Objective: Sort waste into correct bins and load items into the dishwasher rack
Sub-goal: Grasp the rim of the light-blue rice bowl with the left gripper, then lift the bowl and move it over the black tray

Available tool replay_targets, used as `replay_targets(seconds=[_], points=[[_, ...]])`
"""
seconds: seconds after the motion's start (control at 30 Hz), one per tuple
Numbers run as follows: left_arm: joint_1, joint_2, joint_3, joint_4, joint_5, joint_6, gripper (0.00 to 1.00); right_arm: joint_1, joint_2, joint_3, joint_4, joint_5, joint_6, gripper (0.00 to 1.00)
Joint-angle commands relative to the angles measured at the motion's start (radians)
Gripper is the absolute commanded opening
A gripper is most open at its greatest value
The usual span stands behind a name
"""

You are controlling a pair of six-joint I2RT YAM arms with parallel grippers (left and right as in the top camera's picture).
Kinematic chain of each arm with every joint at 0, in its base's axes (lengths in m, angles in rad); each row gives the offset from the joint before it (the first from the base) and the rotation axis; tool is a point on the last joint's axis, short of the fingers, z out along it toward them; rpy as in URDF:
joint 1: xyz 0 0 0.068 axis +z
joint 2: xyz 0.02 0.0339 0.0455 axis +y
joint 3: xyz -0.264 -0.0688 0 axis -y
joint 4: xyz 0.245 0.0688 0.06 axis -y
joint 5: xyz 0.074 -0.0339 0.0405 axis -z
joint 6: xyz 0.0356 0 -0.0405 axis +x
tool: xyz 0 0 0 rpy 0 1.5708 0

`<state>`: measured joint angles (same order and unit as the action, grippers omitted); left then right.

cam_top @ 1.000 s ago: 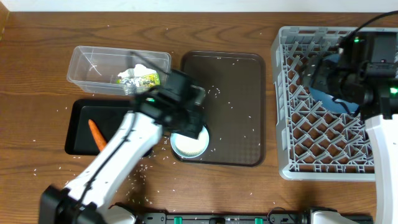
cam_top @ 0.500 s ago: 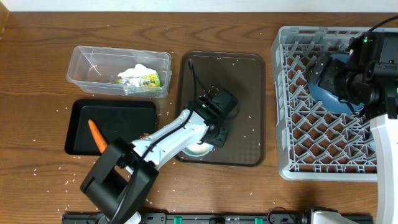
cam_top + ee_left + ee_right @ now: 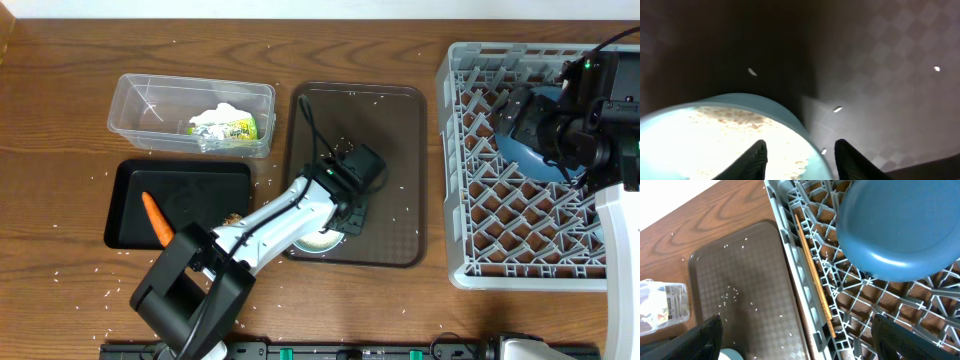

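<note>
A white bowl with a pale blue rim (image 3: 318,240) sits at the front left of the brown tray (image 3: 390,130). My left gripper (image 3: 347,207) is open and low over it. In the left wrist view the fingers (image 3: 800,157) straddle the bowl's rim (image 3: 715,135), one inside and one outside. The dark-blue plate (image 3: 523,152) leans in the grey dishwasher rack (image 3: 458,200). My right gripper (image 3: 795,340) is open and empty above the plate (image 3: 900,230) in the rack. Tissue and foil wrapper (image 3: 225,125) lie in the clear tub (image 3: 140,95). The carrot (image 3: 154,219) lies in the black tub (image 3: 190,180). The cups are out of view.
Rice grains (image 3: 345,148) are scattered over the tray and the table. A wooden chopstick (image 3: 812,275) lies along the rack's left side. My left arm stretches from the front edge across the black tub's right end.
Since one second ago my left arm swung right and came down over the bowl on the tray. The right gripper shifted slightly over the rack. In the last half second almost nothing moved.
</note>
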<state>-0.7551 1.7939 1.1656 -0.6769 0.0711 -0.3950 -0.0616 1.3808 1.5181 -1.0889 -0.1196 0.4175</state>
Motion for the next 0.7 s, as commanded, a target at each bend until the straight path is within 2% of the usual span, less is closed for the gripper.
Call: replay_targets(seconds=[0.0, 0.3, 0.4, 0.5, 0.67], points=[[-0.039, 0.018, 0.010, 0.020, -0.014, -0.003, 0.36, -0.010, -0.001, 0.004, -0.003, -0.001, 0.016, 0.88], [-0.066, 0.091, 0.010, 0.044, -0.057, -0.008, 0.25, -0.010, -0.001, 0.004, -0.004, -0.001, 0.016, 0.89], [-0.065, 0.094, 0.010, 0.056, -0.057, -0.008, 0.19, -0.010, -0.001, 0.004, -0.004, -0.001, 0.016, 0.89], [-0.065, 0.094, 0.010, 0.068, -0.057, -0.006, 0.06, -0.010, -0.001, 0.004, -0.005, -0.001, 0.015, 0.90], [-0.065, 0.083, 0.028, 0.050, -0.058, 0.048, 0.06, -0.010, -0.001, 0.004, -0.004, 0.000, 0.015, 0.90]])
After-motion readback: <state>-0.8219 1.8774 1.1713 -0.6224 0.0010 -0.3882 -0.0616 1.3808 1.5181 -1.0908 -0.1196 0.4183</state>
